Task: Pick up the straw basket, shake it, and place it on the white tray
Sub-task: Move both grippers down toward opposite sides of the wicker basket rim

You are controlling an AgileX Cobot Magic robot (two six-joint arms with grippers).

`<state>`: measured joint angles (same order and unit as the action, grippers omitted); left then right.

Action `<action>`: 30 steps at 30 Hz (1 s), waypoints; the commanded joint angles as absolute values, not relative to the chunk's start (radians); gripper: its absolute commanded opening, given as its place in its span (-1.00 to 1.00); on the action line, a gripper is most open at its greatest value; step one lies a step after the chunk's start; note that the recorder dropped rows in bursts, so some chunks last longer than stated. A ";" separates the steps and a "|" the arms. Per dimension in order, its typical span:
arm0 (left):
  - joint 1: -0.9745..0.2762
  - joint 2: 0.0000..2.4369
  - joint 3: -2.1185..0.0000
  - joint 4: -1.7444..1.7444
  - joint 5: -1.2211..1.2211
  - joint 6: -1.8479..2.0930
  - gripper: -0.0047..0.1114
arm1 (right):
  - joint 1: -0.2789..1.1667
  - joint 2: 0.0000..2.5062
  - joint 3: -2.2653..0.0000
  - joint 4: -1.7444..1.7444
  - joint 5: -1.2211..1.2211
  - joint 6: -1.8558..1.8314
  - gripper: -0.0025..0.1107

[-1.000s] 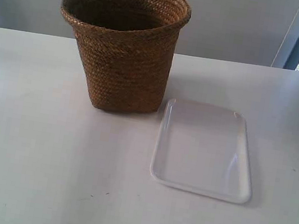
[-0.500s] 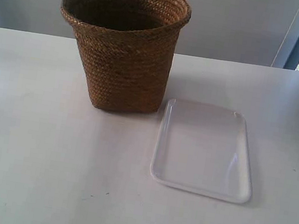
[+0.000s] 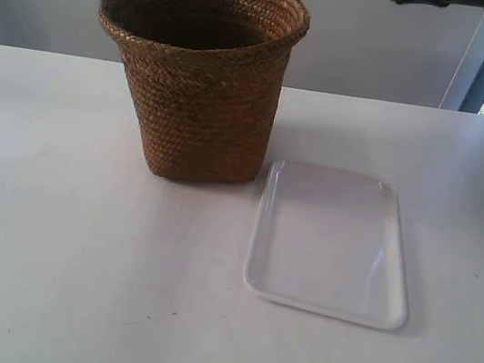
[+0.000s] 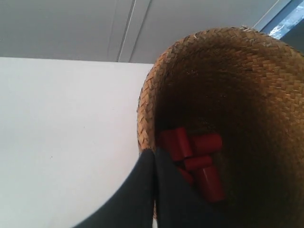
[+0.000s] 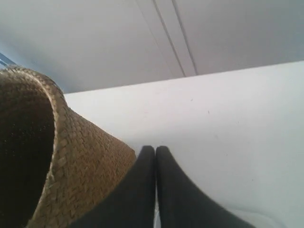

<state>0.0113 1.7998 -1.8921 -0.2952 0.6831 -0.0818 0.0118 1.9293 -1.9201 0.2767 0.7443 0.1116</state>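
- Exterior view: the straw basket (image 3: 196, 91) stood upright on the white table (image 3: 29, 249), its base just beside the white tray (image 3: 332, 242).
- Left wrist view: the left gripper (image 4: 154, 154), jaws pressed together and holding nothing, hung near the basket rim. Red cylinders (image 4: 192, 159) lay inside.
- Right wrist view: the right gripper (image 5: 155, 151), jaws pressed together and holding nothing, hung outside the basket wall.

No writing, label, brand, number or sign can be read anywhere — not on the golden-brown woven straw basket (image 3: 203, 92), the glossy white rectangular plastic tray (image 3: 332, 242) or the white table (image 3: 49, 234).
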 commanded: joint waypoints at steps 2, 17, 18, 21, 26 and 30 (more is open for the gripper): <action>0.010 1.850 -1.899 -0.314 0.681 -0.043 -0.92 | 0.012 1.949 -1.923 0.276 0.706 0.082 -0.67; 0.010 1.897 -1.899 -0.376 0.598 -0.019 0.04 | 0.012 1.971 -1.923 0.442 0.575 0.052 -0.01; 0.010 1.898 -1.899 -0.386 0.598 -0.009 0.06 | 0.012 1.976 -1.923 0.464 0.575 0.027 0.04; 0.010 1.911 -1.899 -0.404 0.605 0.009 0.10 | 0.012 1.993 -1.923 0.542 0.588 -0.045 0.23; 0.010 1.922 -1.899 -0.404 0.617 0.014 0.10 | 0.012 2.003 -1.923 0.608 0.591 -0.126 0.23; 0.010 1.927 -1.899 -0.404 0.621 0.028 0.10 | 0.014 2.016 -1.923 0.685 0.593 -0.196 0.29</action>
<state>0.0113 1.9265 -1.8921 -0.3898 0.6075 0.0137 0.0118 2.0069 -1.9201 0.6303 0.5966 -0.1398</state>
